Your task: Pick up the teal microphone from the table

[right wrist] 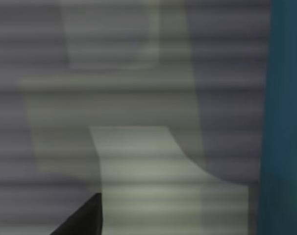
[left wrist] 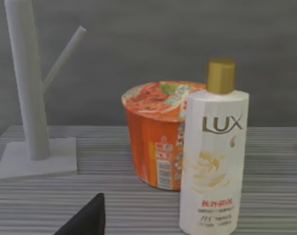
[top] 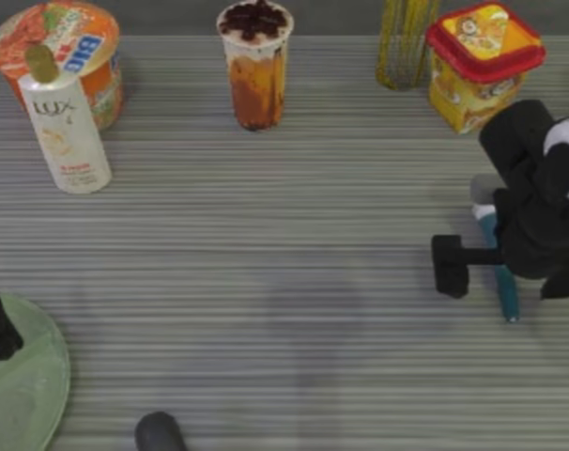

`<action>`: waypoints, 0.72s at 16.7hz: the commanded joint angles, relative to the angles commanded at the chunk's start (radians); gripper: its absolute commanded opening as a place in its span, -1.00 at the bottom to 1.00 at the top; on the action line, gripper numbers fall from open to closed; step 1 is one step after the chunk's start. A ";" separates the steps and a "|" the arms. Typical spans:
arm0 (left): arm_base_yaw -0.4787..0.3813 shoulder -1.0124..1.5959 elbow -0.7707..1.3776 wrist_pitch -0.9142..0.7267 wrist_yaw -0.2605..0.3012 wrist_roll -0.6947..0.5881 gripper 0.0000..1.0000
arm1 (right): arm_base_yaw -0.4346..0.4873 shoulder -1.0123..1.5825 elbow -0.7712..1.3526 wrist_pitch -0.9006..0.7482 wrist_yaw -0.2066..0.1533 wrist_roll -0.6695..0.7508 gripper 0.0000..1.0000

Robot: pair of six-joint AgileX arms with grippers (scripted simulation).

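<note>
Microphone (top: 503,282) lies on the striped table (top: 266,235) at the right, under the right gripper (top: 506,272), fingers spread wide either side, gripping nothing.

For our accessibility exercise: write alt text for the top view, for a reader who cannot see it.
The right gripper sits over the teal microphone lying at the striped table's right side. Along the far edge stand a Lux bottle, noodle cup, dessert cup and yellow tub.
</note>
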 joint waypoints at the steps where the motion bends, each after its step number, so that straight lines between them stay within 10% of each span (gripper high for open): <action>1: 0.000 0.000 0.000 0.000 0.000 0.000 1.00 | 0.000 0.000 0.000 0.000 0.000 0.000 -0.06; 7: 0.000 0.000 0.000 0.000 0.000 0.000 1.00 | 0.000 0.000 0.000 0.000 0.000 0.000 -0.96; 12: 0.000 0.000 0.000 0.000 0.000 0.000 1.00 | 0.000 0.000 0.000 0.000 0.000 0.000 -1.00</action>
